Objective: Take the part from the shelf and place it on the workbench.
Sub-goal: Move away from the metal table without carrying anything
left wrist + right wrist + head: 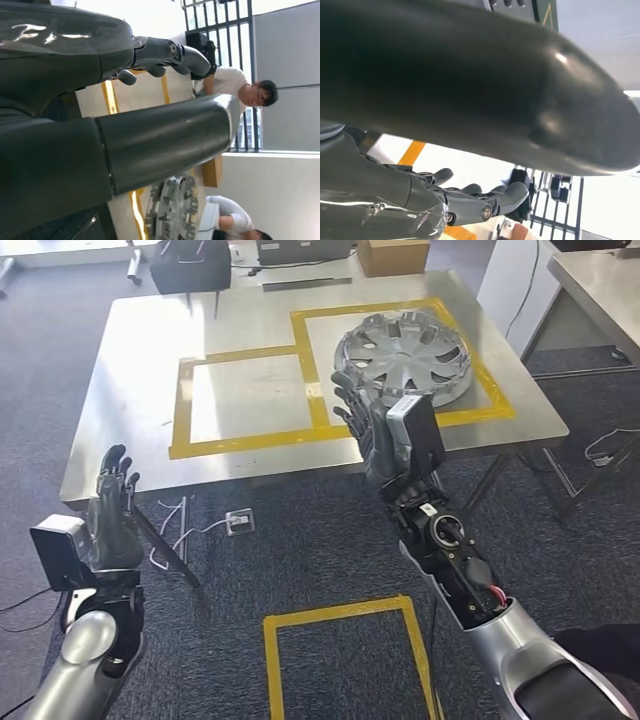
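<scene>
Bright daylight glares off the steel workbench (136,420); both wrist views are overexposed, with close foregrounds blurred

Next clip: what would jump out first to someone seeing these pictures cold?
The silver hubcap lying flat inside the right yellow-taped square on the steel workbench. Just before its near edge, the right hand is raised, fingers spread, holding nothing. The left hand is up too, empty, short of the workbench's near left corner.

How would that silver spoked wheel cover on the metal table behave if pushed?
The silver spoked wheel cover lies flat, so it would probably slide on the smooth steel table, not roll. Its thin, open spokes suggest it is light and may flex.
</scene>
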Controlling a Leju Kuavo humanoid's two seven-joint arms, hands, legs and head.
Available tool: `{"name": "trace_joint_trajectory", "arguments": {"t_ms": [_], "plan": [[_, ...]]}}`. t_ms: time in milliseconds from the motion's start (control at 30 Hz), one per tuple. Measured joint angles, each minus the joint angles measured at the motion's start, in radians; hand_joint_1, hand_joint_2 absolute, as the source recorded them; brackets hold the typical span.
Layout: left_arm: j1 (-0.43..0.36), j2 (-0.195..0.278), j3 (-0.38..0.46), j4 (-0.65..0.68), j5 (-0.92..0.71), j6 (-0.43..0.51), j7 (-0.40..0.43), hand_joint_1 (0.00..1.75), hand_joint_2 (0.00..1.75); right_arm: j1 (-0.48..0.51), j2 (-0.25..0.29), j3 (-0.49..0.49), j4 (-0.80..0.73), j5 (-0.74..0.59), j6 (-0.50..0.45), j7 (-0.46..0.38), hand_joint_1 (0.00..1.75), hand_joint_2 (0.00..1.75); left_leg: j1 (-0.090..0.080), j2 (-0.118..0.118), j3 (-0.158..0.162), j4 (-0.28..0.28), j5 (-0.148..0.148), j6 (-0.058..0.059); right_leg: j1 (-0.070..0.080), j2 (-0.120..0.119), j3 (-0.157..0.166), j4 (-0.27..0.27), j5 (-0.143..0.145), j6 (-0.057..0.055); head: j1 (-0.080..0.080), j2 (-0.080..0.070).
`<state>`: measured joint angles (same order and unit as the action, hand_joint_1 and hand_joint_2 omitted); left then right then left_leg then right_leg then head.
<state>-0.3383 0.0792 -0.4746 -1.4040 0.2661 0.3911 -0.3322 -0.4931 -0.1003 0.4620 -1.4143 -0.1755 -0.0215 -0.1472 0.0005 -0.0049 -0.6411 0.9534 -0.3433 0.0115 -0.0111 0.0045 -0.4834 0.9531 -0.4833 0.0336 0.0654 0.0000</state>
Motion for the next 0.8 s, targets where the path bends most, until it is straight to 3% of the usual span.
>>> {"name": "trace_joint_trajectory", "arguments": {"t_ms": [100, 167, 233, 267, 300, 333, 367, 400, 467, 533, 600, 667, 733, 767, 800], "plan": [[0.0, 0.001, 0.0, 0.0, 0.0, -0.003, 0.0, 0.0, 0.0, -0.002, 0.0, 0.001, 0.0, 0.0, 0.0, 0.0, 0.0, 0.0, 0.001, -0.001, -0.009, 0.006, 0.002, -0.016, -0.001, -0.001, -0.011, -0.005, 0.019, -0.016, -0.003, 0.0], [-0.001, 0.003, 0.001, 0.0, 0.0, -0.004, 0.0, 0.0, 0.0, -0.004, 0.0, 0.001, 0.0, 0.0, -0.001, 0.0, 0.0, 0.0, 0.003, -0.001, -0.04, 0.077, -0.061, -0.026, -0.007, -0.004, -0.026, -0.01, 0.037, -0.032, -0.015, 0.0], [-0.002, 0.004, 0.001, 0.0, 0.0, -0.004, 0.0, 0.0, 0.0, -0.006, 0.0, 0.001, -0.001, 0.0, 0.0, 0.0, 0.0, 0.0, 0.006, -0.001, -0.09, 0.218, -0.154, -0.034, -0.005, -0.006, -0.048, -0.009, 0.054, -0.039, -0.029, 0.0], [-0.001, 0.004, 0.001, 0.0, 0.0, -0.004, 0.0, 0.0, 0.0, -0.005, 0.0, 0.001, -0.001, 0.0, 0.0, 0.0, 0.0, 0.0, 0.008, 0.0, -0.108, 0.281, -0.181, -0.037, -0.004, -0.006, -0.058, -0.009, 0.062, -0.039, -0.034, 0.0], [-0.001, 0.004, 0.001, 0.0, 0.0, -0.004, 0.0, 0.0, 0.0, -0.005, 0.0, 0.001, -0.001, 0.0, 0.0, 0.0, 0.0, 0.0, 0.009, 0.0, -0.112, 0.315, -0.187, -0.038, -0.003, -0.007, -0.069, -0.009, 0.07, -0.039, -0.037, 0.0], [-0.001, 0.004, 0.001, 0.0, 0.0, -0.004, 0.0, 0.0, 0.0, -0.005, 0.0, 0.001, -0.001, 0.0, 0.0, 0.0, 0.0, 0.0, 0.009, 0.0, -0.097, 0.313, -0.174, -0.038, -0.003, -0.007, -0.078, -0.009, 0.077, -0.038, -0.039, 0.0], [-0.001, 0.005, 0.001, 0.0, 0.0, -0.004, 0.0, 0.0, 0.0, -0.005, 0.0, 0.002, -0.001, 0.0, 0.0, 0.0, 0.0, 0.0, 0.009, 0.0, -0.061, 0.27, -0.148, -0.036, -0.003, -0.007, -0.086, -0.008, 0.084, -0.036, -0.041, 0.0], [-0.001, 0.005, 0.001, 0.0, 0.0, -0.004, 0.0, 0.0, 0.0, -0.006, 0.0, 0.002, -0.001, 0.0, 0.0, 0.0, 0.0, 0.0, 0.009, 0.0, -0.011, 0.2, -0.123, -0.033, -0.003, -0.007, -0.092, -0.008, 0.089, -0.033, -0.043, 0.0], [-0.005, 0.005, 0.001, -0.001, 0.0, -0.004, -0.001, 0.0, 0.0, -0.007, 0.0, 0.002, -0.002, 0.0, 0.0, 0.0, 0.0, 0.0, 0.006, -0.001, 0.083, 0.057, -0.101, -0.023, 0.0, -0.007, -0.102, -0.008, 0.1, -0.025, -0.043, 0.0], [-0.008, 0.005, 0.001, -0.002, 0.0, -0.004, -0.001, 0.0, 0.0, -0.008, 0.0, 0.002, -0.002, 0.0, 0.0, 0.0, 0.0, 0.0, 0.0, -0.002, 0.113, -0.001, -0.102, -0.013, 0.001, -0.007, -0.107, -0.01, 0.111, -0.013, -0.04, 0.0], [-0.009, 0.005, 0.001, -0.003, -0.001, -0.003, -0.001, 0.0, 0.0, -0.008, 0.0, 0.003, -0.002, 0.0, 0.0, 0.0, 0.0, 0.0, 0.001, 0.0, 0.106, -0.009, -0.09, 0.0, -0.001, -0.006, -0.112, -0.008, 0.114, -0.002, -0.038, 0.0], [-0.009, 0.005, 0.001, -0.005, -0.001, -0.002, 0.0, 0.0, 0.0, -0.007, 0.0, 0.003, -0.002, -0.002, 0.0, 0.001, 0.0, 0.0, 0.005, 0.003, 0.096, -0.014, -0.075, 0.016, -0.002, -0.005, -0.135, 0.046, 0.064, 0.005, -0.033, 0.0], [-0.009, 0.005, 0.001, -0.007, -0.001, -0.002, 0.002, 0.0, 0.0, -0.006, -0.001, 0.003, -0.002, -0.003, 0.0, 0.001, 0.0, 0.0, 0.005, 0.004, 0.081, -0.014, -0.062, 0.024, -0.003, -0.005, -0.179, 0.181, -0.03, 0.009, -0.024, 0.0], [-0.008, 0.005, 0.001, -0.007, -0.001, -0.002, 0.002, 0.0, 0.0, -0.005, -0.001, 0.003, -0.002, -0.003, 0.0, 0.001, 0.0, 0.0, 0.004, 0.005, 0.072, -0.013, -0.056, 0.025, -0.004, -0.005, -0.199, 0.252, -0.065, 0.011, -0.02, 0.0], [-0.007, 0.005, 0.001, -0.007, -0.001, -0.002, 0.003, 0.0, 0.0, -0.004, -0.001, 0.003, -0.002, -0.003, 0.0, 0.001, 0.0, 0.0, 0.004, 0.005, 0.064, -0.012, -0.05, 0.025, -0.004, -0.005, -0.207, 0.297, -0.082, 0.013, -0.018, 0.0]]}}
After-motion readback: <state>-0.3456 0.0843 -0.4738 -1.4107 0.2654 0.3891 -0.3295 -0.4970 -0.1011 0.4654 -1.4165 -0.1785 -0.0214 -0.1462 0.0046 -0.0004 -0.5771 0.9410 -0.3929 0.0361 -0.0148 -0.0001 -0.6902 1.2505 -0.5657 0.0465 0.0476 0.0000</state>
